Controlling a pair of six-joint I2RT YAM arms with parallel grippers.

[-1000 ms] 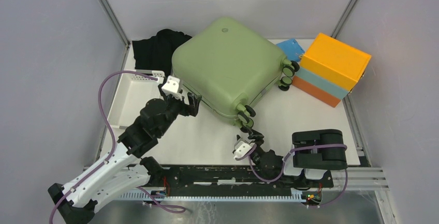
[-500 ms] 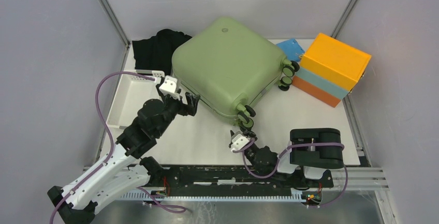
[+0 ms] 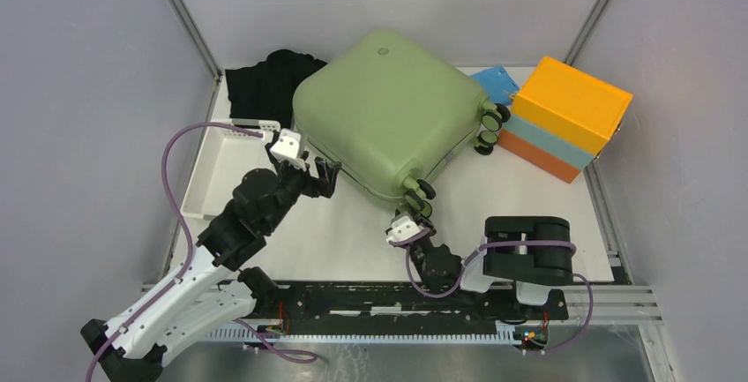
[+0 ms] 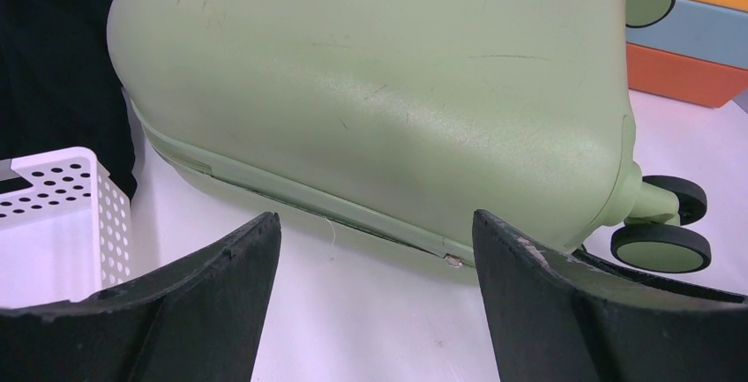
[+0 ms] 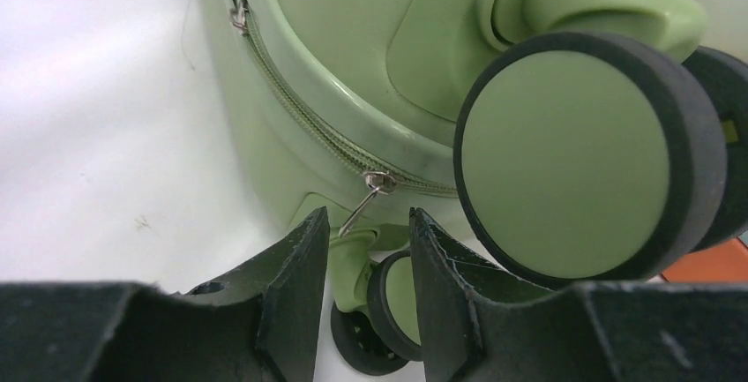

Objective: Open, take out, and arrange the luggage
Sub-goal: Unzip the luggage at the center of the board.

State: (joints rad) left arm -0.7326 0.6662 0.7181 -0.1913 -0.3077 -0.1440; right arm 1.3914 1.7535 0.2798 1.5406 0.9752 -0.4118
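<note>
The luggage lies shut on the bench, left of the box; the right jaws, narrowly parted about its zip pull by the near wheel, may slip off that thin dangling tab, with the left jaws spread wide.

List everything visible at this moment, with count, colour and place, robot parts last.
luggage: one, sage green, closed, lying flat mid-table
wheels: two clusters, black tyres with green hubs, at the luggage's near and right corners
zip pull: one clearly seen, metal, on the luggage's zip line by the near wheels
box: one, orange with a light-blue band, right of the luggage
blue item: one, partly hidden between luggage and box
black cloth: one, back left beside the luggage
basket: one, white perforated, left side
table: one, white, under everything
left pincer: one, black, open, at the luggage's near-left edge
right pincer: one, black, narrow gap, tips flanking the zip pull
</note>
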